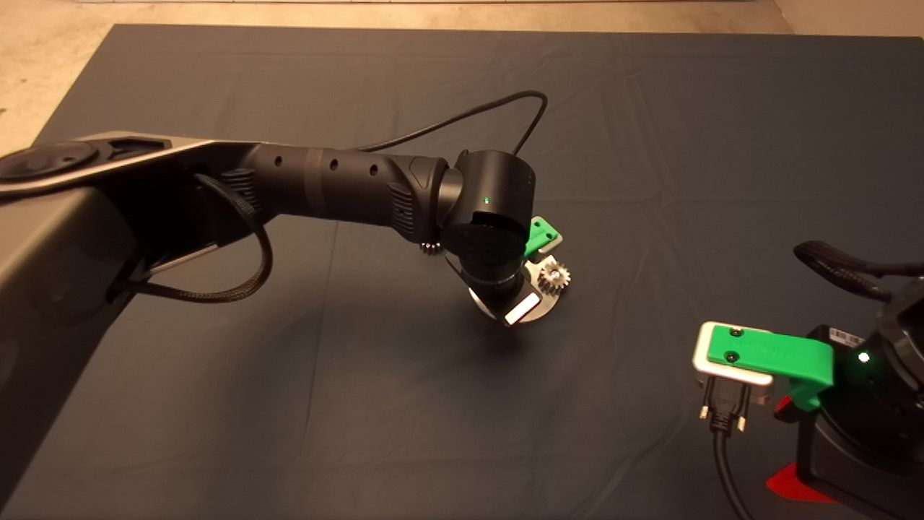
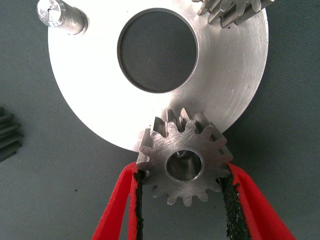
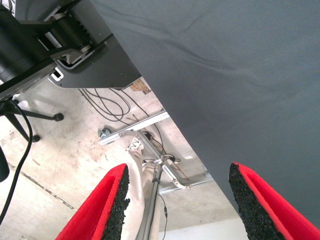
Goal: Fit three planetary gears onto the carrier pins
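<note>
My left gripper (image 2: 182, 176) is shut on a planetary gear (image 2: 185, 162), its pads against the teeth on two sides. This gear is over the rim of the silver disc (image 2: 100, 90), and the top of a carrier pin shows through its centre hole. A second gear (image 2: 232, 10) sits on the disc's far side; it also shows in the head view (image 1: 554, 276). One carrier pin (image 2: 60, 15) stands bare. A third gear (image 2: 7, 132) lies on the mat beside the disc. In the head view the left wrist (image 1: 491, 217) covers most of the disc (image 1: 546, 302).
My right gripper (image 3: 178, 169) waits open at the mat's near right corner, looking past the mat edge (image 3: 165, 105) at floor, cables and metal frame parts. A black cable (image 1: 462, 115) loops over the mat behind the left arm.
</note>
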You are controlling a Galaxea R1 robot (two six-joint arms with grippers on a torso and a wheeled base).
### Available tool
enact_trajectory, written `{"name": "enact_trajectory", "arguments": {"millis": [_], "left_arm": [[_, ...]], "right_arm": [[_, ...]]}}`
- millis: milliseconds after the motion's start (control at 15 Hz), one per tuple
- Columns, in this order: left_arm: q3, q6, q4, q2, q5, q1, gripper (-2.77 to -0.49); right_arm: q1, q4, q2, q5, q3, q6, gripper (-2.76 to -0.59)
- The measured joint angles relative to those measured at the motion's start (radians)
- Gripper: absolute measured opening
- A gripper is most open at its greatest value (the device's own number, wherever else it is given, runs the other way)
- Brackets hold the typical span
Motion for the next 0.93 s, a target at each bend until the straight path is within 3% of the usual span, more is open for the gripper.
{"name": "enact_trajectory", "arguments": {"millis": [933], "left_arm": [[0.000,0.018,0.004,-0.012,-0.011,0.000,-2.44]], "right_arm": [[0.000,0.000,0.000,0.000,0.000,0.000,-1.89]]}}
